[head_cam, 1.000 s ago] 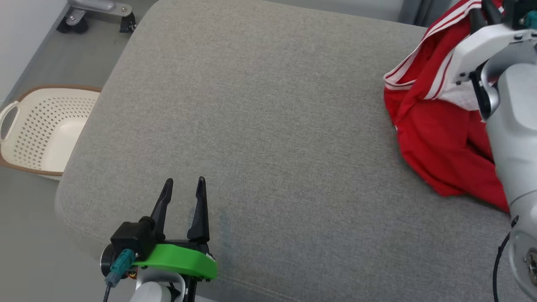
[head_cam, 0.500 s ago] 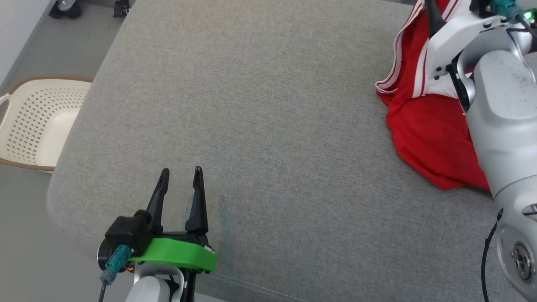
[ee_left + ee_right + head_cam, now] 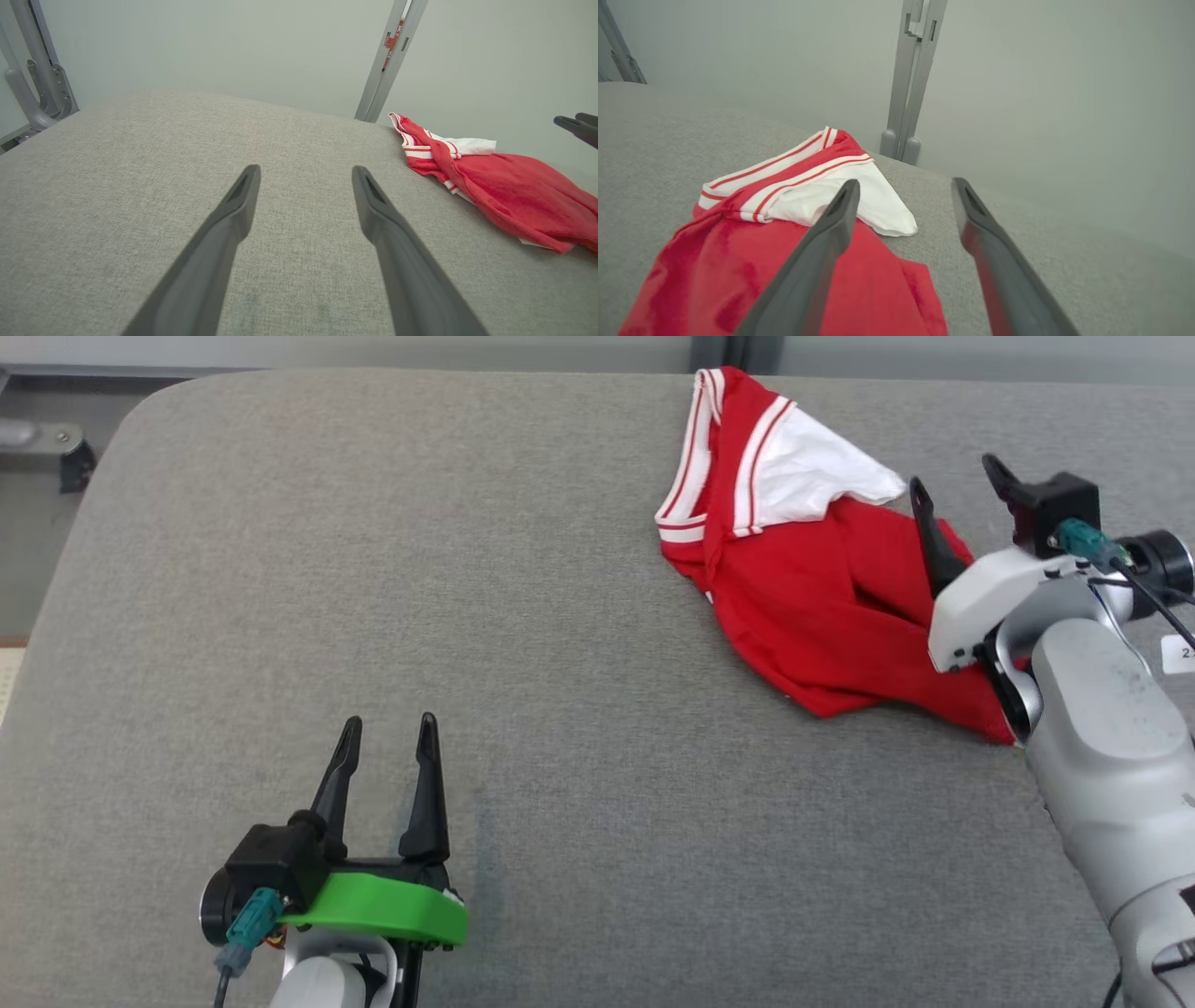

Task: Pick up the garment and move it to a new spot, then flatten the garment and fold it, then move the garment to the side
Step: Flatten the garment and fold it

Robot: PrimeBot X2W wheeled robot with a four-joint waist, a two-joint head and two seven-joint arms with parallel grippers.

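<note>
The garment (image 3: 812,588), a bright red shirt with white sleeves and red-and-white striped trim, lies crumpled on the grey cushion (image 3: 523,644) at the back right. It also lies at the right of the left wrist view as the garment (image 3: 504,191), and low in the right wrist view as the garment (image 3: 784,233). My right gripper (image 3: 957,481) hovers open over the garment's right edge, nothing between its fingers (image 3: 822,242). My left gripper (image 3: 389,733) is open and empty near the front left, far from the garment.
The grey cushion's back edge (image 3: 467,378) runs along the top, with a grey wall and a metal post (image 3: 910,79) behind it. A metal frame part (image 3: 37,443) stands off the cushion's left back corner.
The right gripper has opened and let go of the garment, which now lies on the cushion. The head camera has swung, shifting the whole picture; the basket has almost left the view.
</note>
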